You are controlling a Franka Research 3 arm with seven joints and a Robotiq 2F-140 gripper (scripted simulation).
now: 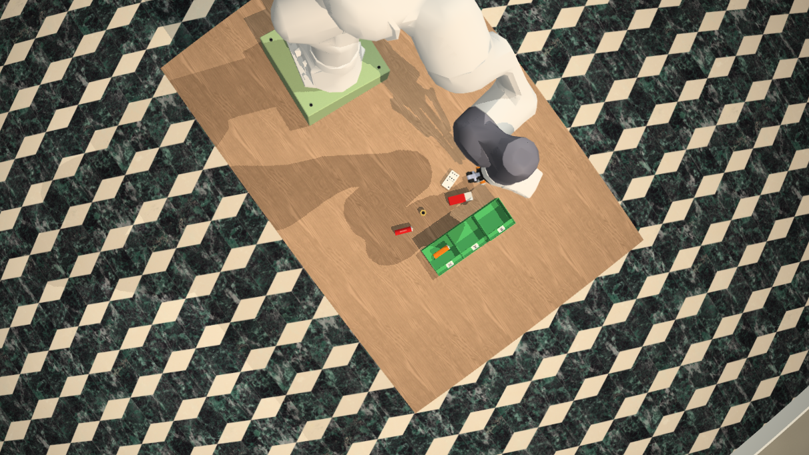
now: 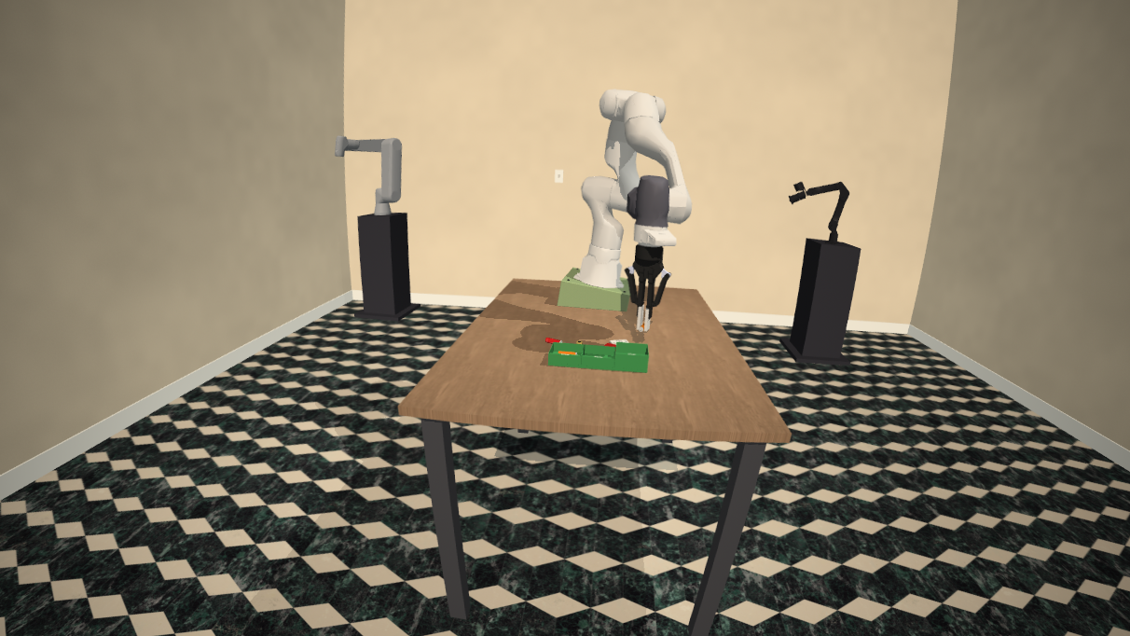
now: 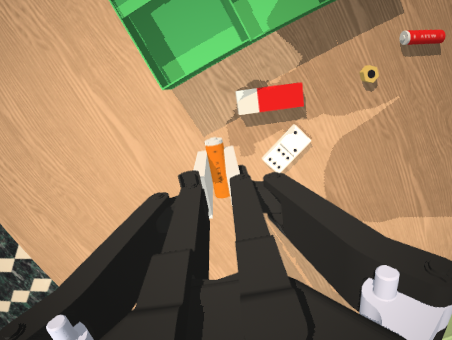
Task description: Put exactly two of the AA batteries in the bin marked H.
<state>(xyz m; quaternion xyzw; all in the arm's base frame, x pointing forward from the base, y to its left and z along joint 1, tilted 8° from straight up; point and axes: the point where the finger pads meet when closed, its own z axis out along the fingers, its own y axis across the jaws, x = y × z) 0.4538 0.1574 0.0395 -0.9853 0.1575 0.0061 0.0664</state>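
My gripper (image 3: 218,164) is shut on an orange AA battery (image 3: 217,166) and holds it above the table, behind the row of three green bins (image 1: 468,235). The gripper also shows in the exterior view (image 2: 641,320), clear of the table top. The near end bin (image 3: 180,24) is marked R and is empty. The middle bin is empty too. A red battery-like cylinder (image 3: 423,37) lies on the table.
A red and white block (image 3: 270,98), a white domino (image 3: 286,149) and a small brass nut (image 3: 370,73) lie on the table near the gripper and the bins. The arm's green base (image 1: 325,73) stands at the table's far end.
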